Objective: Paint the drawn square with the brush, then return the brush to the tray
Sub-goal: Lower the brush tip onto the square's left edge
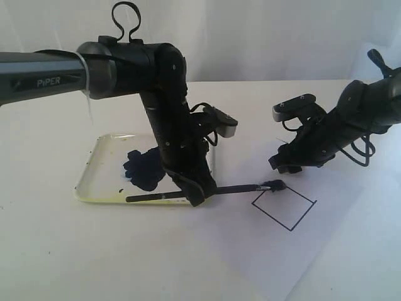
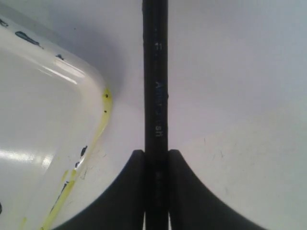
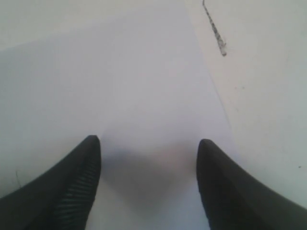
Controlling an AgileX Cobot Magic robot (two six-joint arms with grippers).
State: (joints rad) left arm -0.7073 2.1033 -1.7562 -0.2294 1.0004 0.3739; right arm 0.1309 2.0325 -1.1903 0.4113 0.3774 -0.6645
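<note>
Left pincer (image 1: 199, 192): shut tight on the brush (image 1: 241, 188). Both black fingers (image 2: 129, 191) squeeze the thin black handle from two sides. Grips it partway along, low and almost flat.

Just beside that grip: the rounded corner of the tray (image 1: 84, 182), with its yellow-stained rim. Close to the handle, but not touching it in the left wrist view. Inside the tray: a big dark blue paint blotch (image 1: 143, 169). Back end of the handle hangs over the near edge of the tray.

Further out, to the right: silver bit and dark wet-looking tip of the brush. Reaches right up to the top corner of the drawn square (image 1: 284, 205). Touching the line or only just beside it? Too close to tell.

Inside the square: all white. No paint there at all.

Further right again: the right pincer (image 1: 285, 165), wide open and holding nothing. Hovers over the white paper (image 3: 144, 86), near the far side of the square, apart from the brush.

So, how far along? Looks like only the start. Brush picked up: done. Tip dark, so likely dipped too. Painting the square: not begun. Left to do: fill in the whole white middle, then carry the brush back and lay it in the tray.
</note>
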